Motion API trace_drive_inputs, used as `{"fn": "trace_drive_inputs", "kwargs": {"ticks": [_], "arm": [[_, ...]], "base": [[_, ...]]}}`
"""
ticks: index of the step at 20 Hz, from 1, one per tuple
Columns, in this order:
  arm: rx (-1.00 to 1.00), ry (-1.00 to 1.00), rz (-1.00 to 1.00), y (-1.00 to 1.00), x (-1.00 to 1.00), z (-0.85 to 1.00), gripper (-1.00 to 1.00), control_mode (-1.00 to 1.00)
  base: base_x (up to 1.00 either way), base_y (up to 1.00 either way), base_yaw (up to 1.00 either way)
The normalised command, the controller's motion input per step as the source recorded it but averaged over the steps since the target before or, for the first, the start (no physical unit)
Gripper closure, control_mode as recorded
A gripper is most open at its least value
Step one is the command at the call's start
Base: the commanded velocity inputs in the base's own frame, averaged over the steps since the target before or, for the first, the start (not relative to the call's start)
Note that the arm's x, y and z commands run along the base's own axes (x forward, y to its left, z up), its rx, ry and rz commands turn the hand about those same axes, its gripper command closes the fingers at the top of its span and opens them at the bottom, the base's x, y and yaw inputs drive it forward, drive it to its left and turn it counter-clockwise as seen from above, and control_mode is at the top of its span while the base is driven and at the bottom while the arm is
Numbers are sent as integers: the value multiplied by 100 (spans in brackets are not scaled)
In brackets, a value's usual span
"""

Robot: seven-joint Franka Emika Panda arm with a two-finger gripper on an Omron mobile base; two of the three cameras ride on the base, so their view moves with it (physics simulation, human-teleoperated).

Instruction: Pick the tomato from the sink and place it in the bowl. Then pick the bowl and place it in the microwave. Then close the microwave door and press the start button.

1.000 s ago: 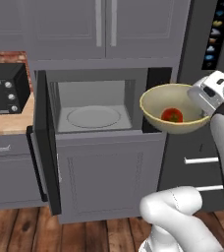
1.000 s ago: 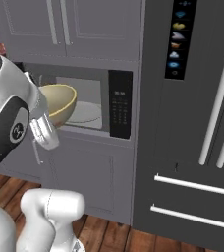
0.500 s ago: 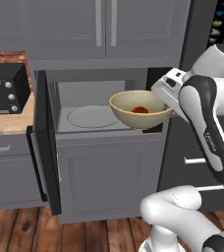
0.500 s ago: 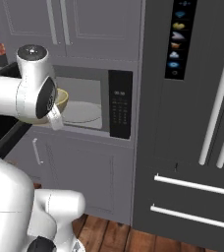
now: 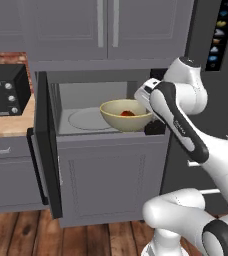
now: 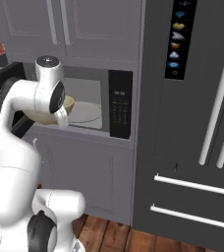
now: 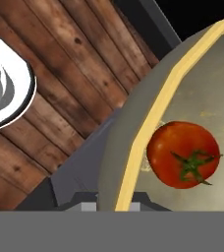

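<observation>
The pale yellow bowl (image 5: pixel 121 119) hangs at the front of the open microwave (image 5: pixel 81 95), just above its sill and right of the round turntable (image 5: pixel 86 119). The red tomato (image 5: pixel 127 113) lies inside the bowl. My gripper (image 5: pixel 147 110) is shut on the bowl's right rim. The hand view looks down on the bowl's rim (image 7: pixel 153 123) and the tomato (image 7: pixel 183 154) from close up. The microwave door (image 5: pixel 47 145) stands swung wide open on the left. In the right base view my arm covers most of the bowl (image 6: pixel 69 103), beside the keypad panel (image 6: pixel 120 110). The sink is out of view.
A black toaster oven (image 5: pixel 3 90) stands on the wooden counter (image 5: pixel 6 124) left of the open door. Grey cabinets are above and below the microwave. The dark fridge (image 6: pixel 197 123) rises on the right. Wooden floor (image 7: pixel 60 69) lies below.
My arm has swung left and carried the bowl with the tomato from in front of the fridge to the microwave's opening.
</observation>
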Motion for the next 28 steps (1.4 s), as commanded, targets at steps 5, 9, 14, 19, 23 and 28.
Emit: {"fn": "trace_drive_inputs", "kwargs": {"ticks": [5, 9, 14, 19, 23, 28], "arm": [[0, -3, -10, 25, 50, -30, 100, -100], [0, 0, -9, 16, 62, -23, 100, -100], [0, 0, -12, 19, 77, -45, 100, -100], [0, 1, -9, 19, 92, -16, 100, -100], [0, 8, -1, 14, 99, -8, 100, -100], [0, 12, 0, 23, 73, -41, 100, -100]], "base": [[0, 0, 0], [0, 0, 0], [0, 0, 0], [0, 0, 0], [0, 0, 0], [0, 0, 0]]}}
